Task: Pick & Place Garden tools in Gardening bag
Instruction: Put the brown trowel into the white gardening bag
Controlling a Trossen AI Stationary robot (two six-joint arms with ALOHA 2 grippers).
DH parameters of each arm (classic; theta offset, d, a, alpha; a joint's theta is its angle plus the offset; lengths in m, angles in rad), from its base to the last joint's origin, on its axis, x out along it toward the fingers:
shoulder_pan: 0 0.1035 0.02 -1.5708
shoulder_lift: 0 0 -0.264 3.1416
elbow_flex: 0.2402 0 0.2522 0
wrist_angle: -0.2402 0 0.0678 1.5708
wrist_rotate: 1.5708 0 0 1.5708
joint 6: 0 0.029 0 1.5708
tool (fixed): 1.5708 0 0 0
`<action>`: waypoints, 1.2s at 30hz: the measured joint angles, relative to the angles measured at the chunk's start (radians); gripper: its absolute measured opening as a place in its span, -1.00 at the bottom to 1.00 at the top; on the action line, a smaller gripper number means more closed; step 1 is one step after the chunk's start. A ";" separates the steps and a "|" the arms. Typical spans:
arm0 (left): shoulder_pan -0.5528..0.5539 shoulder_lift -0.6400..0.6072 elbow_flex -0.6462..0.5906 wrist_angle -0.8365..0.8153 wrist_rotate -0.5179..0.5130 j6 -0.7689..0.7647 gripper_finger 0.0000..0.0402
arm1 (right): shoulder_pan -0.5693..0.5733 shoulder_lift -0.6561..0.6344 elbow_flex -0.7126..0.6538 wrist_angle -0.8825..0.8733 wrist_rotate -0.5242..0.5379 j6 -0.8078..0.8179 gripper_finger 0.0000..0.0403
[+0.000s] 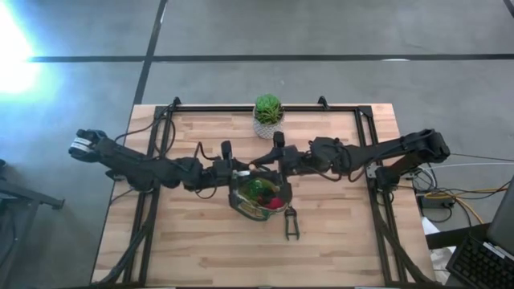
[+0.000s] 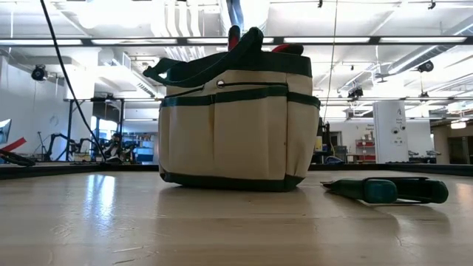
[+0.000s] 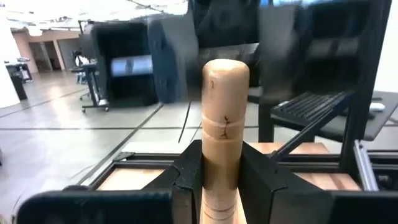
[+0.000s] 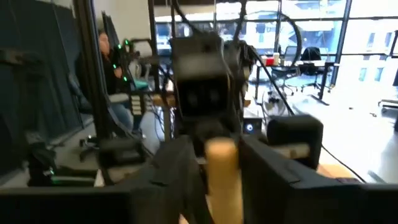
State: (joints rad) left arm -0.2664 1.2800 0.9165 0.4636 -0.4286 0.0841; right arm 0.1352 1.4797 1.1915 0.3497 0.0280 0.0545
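The gardening bag stands upright at mid-table, cream with dark green trim; green and red things lie inside it. Over its far rim my two grippers meet, both pointing level. My left gripper is shut on a wooden tool handle that stands upright between its fingers. My right gripper faces it from the other side, its fingers standing apart on either side of the same handle. The tool's metal end is hidden. A pruner with teal grips lies flat on the table near the bag. My left gripper pinches the wooden handle below its rounded end between its two fingers. The fingers come level from the table's left and lie across the handle. The handle stands upright, rounded end up, lifted above the bag.
A potted plant in a white pot stands at the table's far edge behind the bag. Black frame rails run along the left and right sides. Bare wood lies in front of the bag.
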 joint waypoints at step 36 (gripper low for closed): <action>0.035 -0.463 -0.197 -0.396 0.413 0.102 -0.64 | 0.046 -0.428 -0.337 -0.311 0.341 0.180 -0.07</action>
State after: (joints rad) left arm -0.2314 0.8171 0.7199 0.0678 -0.0154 0.1864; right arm 0.1814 1.0515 0.8541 0.0386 0.3693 0.2348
